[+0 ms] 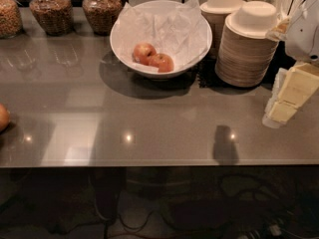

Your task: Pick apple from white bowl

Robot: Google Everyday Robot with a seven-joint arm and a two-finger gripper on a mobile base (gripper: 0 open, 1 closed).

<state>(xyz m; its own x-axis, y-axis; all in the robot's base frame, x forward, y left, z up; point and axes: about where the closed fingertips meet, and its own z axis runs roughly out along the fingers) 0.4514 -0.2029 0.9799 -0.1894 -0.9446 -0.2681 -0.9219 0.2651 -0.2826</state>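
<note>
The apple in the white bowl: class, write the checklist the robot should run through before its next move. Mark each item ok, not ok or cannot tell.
1. Apple visible inside the white bowl: ok.
2. Target told apart from the paler apple right beside it on the left: ok, the target is the deeper orange-red one.
3. Gripper over the bowl: not ok, it is at the right edge of the view, with the stacked beige bowls between it and the white bowl.
4. Apple uncovered from above: ok, the crinkled paper lies under and behind it.
5. Gripper ready to grasp: cannot tell.
</note>
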